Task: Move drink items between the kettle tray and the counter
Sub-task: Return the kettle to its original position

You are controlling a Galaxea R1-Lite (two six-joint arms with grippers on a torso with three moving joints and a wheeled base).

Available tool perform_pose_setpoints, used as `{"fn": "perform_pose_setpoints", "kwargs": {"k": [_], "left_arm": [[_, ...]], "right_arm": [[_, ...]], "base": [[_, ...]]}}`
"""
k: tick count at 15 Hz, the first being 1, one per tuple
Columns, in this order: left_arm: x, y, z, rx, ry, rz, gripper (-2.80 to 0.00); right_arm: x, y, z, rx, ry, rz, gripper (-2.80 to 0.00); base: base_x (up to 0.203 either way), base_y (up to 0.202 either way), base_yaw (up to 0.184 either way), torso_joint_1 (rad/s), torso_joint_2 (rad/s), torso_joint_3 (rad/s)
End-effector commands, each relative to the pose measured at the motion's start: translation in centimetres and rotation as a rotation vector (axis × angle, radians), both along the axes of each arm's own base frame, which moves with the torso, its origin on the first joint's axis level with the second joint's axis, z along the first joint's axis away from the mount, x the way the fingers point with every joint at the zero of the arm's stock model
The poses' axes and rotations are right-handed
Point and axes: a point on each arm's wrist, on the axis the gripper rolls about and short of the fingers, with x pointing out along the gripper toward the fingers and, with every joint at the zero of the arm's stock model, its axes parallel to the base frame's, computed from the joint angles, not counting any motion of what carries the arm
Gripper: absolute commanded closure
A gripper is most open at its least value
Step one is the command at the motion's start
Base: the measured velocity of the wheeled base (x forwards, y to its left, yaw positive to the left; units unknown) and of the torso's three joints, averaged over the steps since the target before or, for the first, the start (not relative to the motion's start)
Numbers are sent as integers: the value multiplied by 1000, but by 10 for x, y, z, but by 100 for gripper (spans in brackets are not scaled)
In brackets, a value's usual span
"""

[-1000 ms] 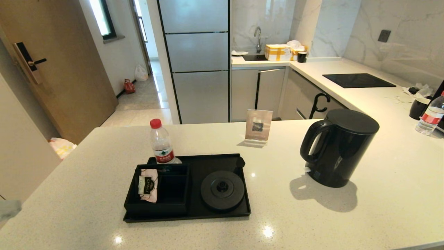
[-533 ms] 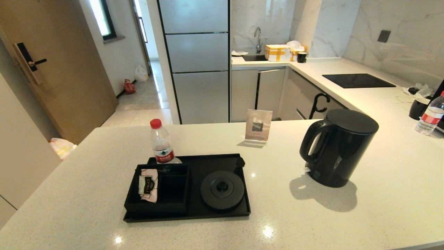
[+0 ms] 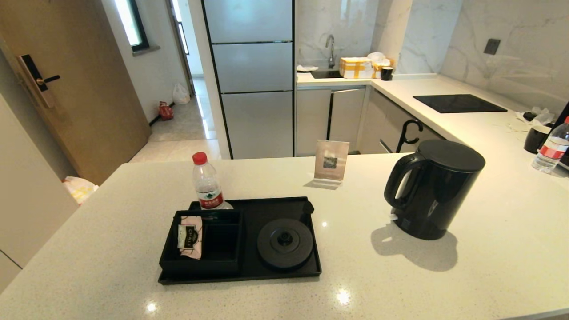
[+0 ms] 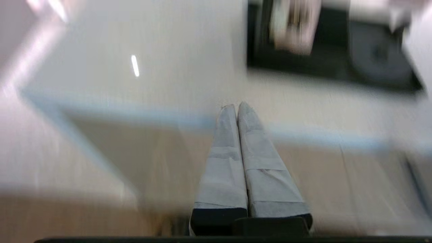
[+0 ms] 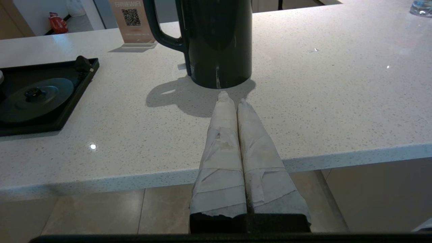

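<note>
The black kettle (image 3: 433,189) stands on the beige counter (image 3: 355,275) to the right of the black kettle tray (image 3: 249,274), off its round base (image 3: 285,243). The CHALI tea sachet (image 3: 190,236) lies in the tray's compartment box (image 3: 202,262). Neither gripper shows in the head view. My right gripper (image 5: 232,98) is shut and empty, held near the counter's front edge and pointing at the kettle (image 5: 219,44). My left gripper (image 4: 237,107) is shut and empty, off the counter's near edge, with the tray (image 4: 330,71) blurred ahead.
A red-capped water bottle (image 3: 206,183) stands at the tray's back left corner. A small QR-code sign (image 3: 330,161) stands behind the tray. At far right are another bottle (image 3: 551,149) and a black cup (image 3: 536,138); the cooktop (image 3: 459,102) lies beyond.
A pale blurred shape at the head view's lower left edge a second ago has gone out of view. Kettle, tray and sachet have not moved.
</note>
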Motion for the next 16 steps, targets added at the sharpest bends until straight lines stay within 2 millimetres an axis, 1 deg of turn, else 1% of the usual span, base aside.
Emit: {"fn": "perform_pose_setpoints", "kwargs": {"k": [1,2,3,4,5,7,16], "left_arm": [[13,0,-8,61,-281,6,0],[24,0,-19,107,-309,-5,0],[35,0,-37,147,-295,-30,0],[43,-1,-51,179,-302,-67,0],[46,-2,-56,191,-316,-90,0],[45,-3,-62,191,-248,-137,0],[45,-3,-62,169,-249,-133,0]], "right_arm": [[0,0,0,1,0,-1,0],[0,0,0,1,0,-1,0],[0,0,0,1,0,-1,0],[0,0,0,1,0,-1,0],[0,0,0,1,0,-1,0],[0,0,0,1,0,-1,0],[0,0,0,0,2,-2,0]], "base": [[0,0,0,0,0,0],[0,0,0,0,0,0],[0,0,0,0,0,0],[0,0,0,0,0,0],[0,0,0,0,0,0],[0,0,0,0,0,0],[0,0,0,0,0,0]]}}
